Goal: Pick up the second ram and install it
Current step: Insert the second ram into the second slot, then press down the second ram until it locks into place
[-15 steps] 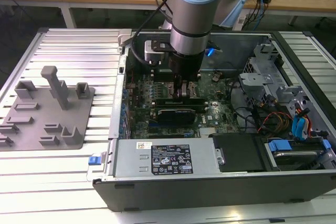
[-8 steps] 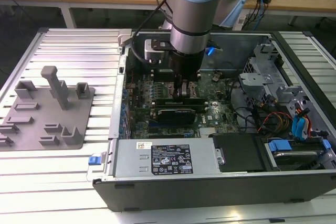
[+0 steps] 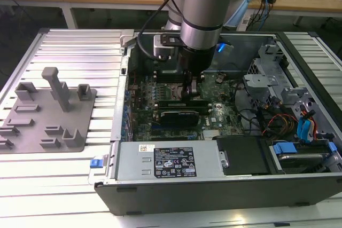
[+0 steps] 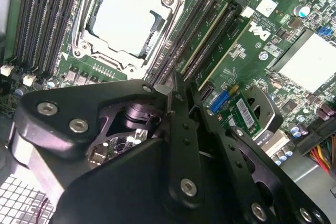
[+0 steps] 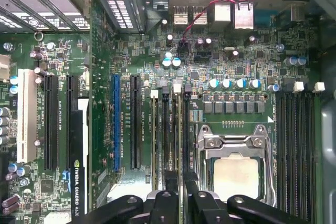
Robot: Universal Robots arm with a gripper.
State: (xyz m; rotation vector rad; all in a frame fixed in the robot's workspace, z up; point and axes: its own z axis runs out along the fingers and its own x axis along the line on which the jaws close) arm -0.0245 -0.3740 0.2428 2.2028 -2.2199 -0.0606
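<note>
My gripper (image 3: 191, 93) reaches down inside the open computer case (image 3: 214, 193), onto the memory slots beside the processor socket (image 5: 236, 174). In both wrist views the two black fingers stand almost together over one slot. The second ram (image 5: 181, 135), seen edge-on as a thin green stick, runs along that slot and passes between the fingertips. In the second wrist view the gripper (image 4: 178, 85) sits at the near end of the slots and the ram (image 4: 210, 48) shows its green side. In the first wrist view the gripper (image 5: 180, 181) straddles the stick.
A grey slotted tray (image 3: 48, 124) with an upright post lies at the exterior view's left, outside the case. A black graphics card (image 3: 181, 115) lies just in front of the gripper. A power supply (image 3: 171, 161), drive cages (image 3: 267, 78) and cables (image 3: 278, 121) crowd the case.
</note>
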